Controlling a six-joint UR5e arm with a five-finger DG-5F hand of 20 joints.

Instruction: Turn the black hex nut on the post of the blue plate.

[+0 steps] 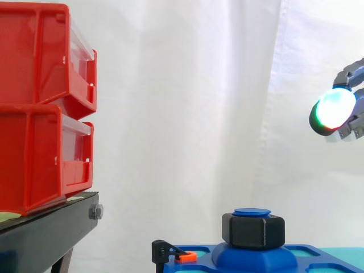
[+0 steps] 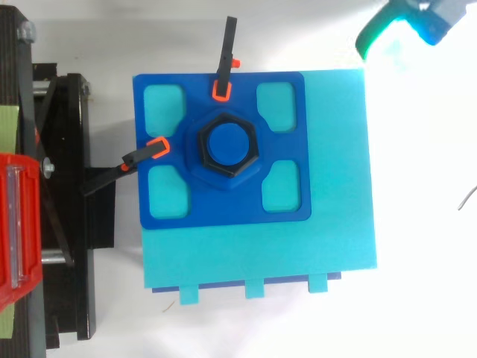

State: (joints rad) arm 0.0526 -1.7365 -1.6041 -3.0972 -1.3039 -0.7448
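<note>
Black hex nut [image 1: 253,232] sits on the blue post [image 2: 227,145] at the middle of the blue plate [image 2: 223,212], well below the hand [image 1: 336,108] and apart from it, no contact. Plate lies on a cyan base [image 2: 335,186] w/ two orange-tipped black clamps [image 2: 223,67] at its edges. Red bins [image 1: 34,114] on a black stand [image 1: 45,236] are farther still from the hand. The hand is mostly open.

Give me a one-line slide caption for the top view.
Black hex nut on the blue plate's round post, two orange-tipped black clamps at its edges, robot hand apart at upper right.
</note>
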